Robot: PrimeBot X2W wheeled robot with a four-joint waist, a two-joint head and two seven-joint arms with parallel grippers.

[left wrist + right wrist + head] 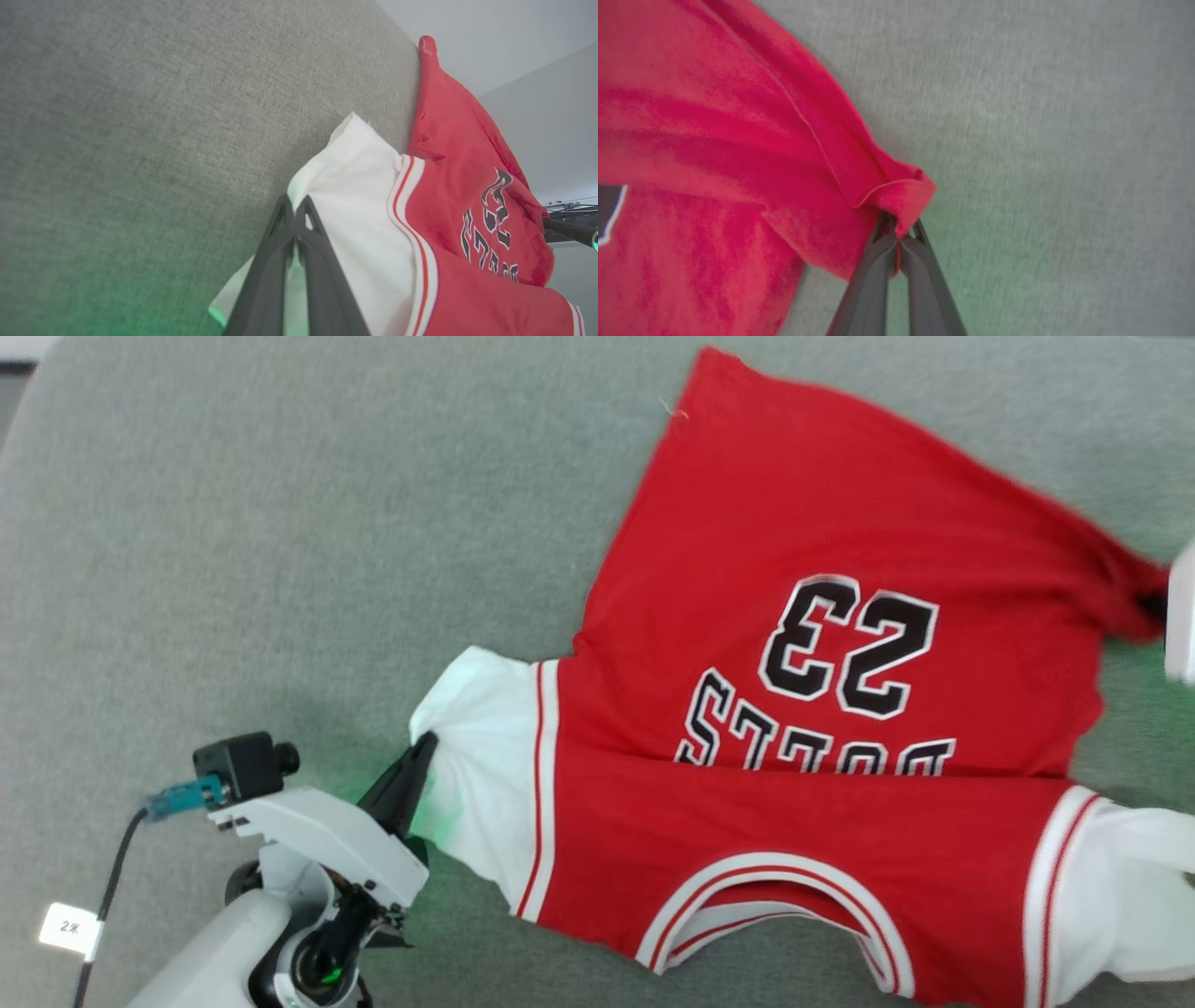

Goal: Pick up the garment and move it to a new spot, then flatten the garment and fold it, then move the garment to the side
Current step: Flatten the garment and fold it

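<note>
- Pinching the white sleeve (355, 186) with the left gripper (294, 207), jaws pressed together on the cloth, lower centre of the left wrist view.
- Clamping a red hem corner (896, 191) with the right gripper (899, 231), jaws squeezed onto the fold, lower centre of the right wrist view.
- Stretching the garment (794, 616) between both grips across the right half of the head view, lettering upside down, likely pulling wrinkles out for flattening.
- Resting partly on the grey fabric surface (280, 569), folding not yet begun.
</note>
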